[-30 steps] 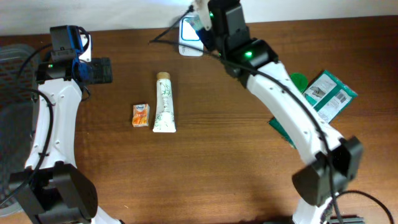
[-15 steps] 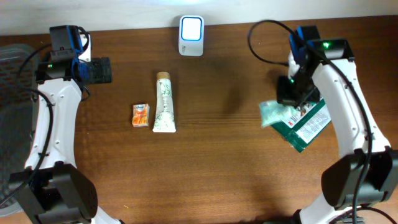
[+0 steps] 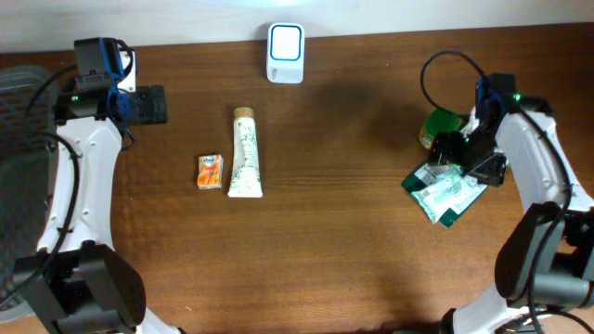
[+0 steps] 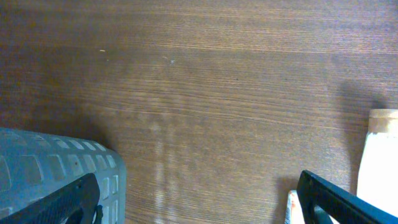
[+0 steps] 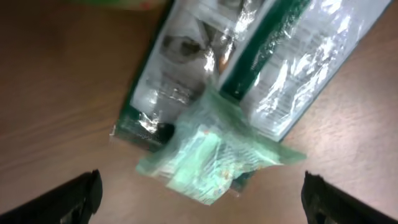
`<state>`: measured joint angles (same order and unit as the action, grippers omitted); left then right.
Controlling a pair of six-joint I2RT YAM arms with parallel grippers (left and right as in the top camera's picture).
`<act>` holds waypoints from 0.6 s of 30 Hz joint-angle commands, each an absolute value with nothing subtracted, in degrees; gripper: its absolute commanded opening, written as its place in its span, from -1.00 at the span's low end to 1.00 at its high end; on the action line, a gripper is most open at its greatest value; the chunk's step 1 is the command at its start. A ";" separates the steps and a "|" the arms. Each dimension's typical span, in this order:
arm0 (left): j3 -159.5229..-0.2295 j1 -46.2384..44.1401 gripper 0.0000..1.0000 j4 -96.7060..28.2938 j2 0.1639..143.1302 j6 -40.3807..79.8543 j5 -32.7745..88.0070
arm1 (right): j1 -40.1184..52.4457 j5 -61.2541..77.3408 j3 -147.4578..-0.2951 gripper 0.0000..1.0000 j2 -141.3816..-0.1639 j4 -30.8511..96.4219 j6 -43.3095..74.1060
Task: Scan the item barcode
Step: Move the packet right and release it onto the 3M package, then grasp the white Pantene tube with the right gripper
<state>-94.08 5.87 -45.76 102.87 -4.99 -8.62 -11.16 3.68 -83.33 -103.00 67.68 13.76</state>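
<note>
Fingers (image 5: 74,198) on the right gripper (image 3: 462,156) are spread wide and we see nothing between them. The pale green crinkled plastic pouch (image 5: 211,155) lies loose below them. A second ago that arm was up at the white barcode scanner with the blue-lit face (image 3: 285,53). Half a second ago it was carrying the pouch over the right-hand pile with its jaws closed. Now the pouch rests on top of the dark green and clear plastic packet (image 5: 186,81), its lower corner hanging past the packet's edge onto the brown wooden table (image 3: 353,241). A round green container (image 3: 438,125) sits just behind the pile, partly hidden by the arm.

Over on the left, nothing has moved. The left gripper (image 3: 147,105) hovers with its fingers (image 4: 336,199) wide and bare, near the grey slatted basket (image 4: 56,168) at the table's left edge. The white tube with the tan cap (image 3: 245,153) and the small orange carton (image 3: 210,172) lie side by side, just apart. We have a broad stretch of bare wood between that tube and the pile.
</note>
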 commanded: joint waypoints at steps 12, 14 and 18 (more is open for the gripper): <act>-94.78 5.96 0.98 -45.54 103.33 -5.72 -9.04 | 23.09 17.61 -96.53 0.69 -107.44 48.80 23.94; -94.78 5.96 0.98 -45.54 103.33 -5.72 -9.02 | 27.99 17.37 -96.53 0.32 -111.81 40.73 26.11; -94.78 5.96 0.98 -45.54 103.33 -5.72 -9.04 | 32.69 17.41 -96.53 0.28 -119.98 29.12 26.72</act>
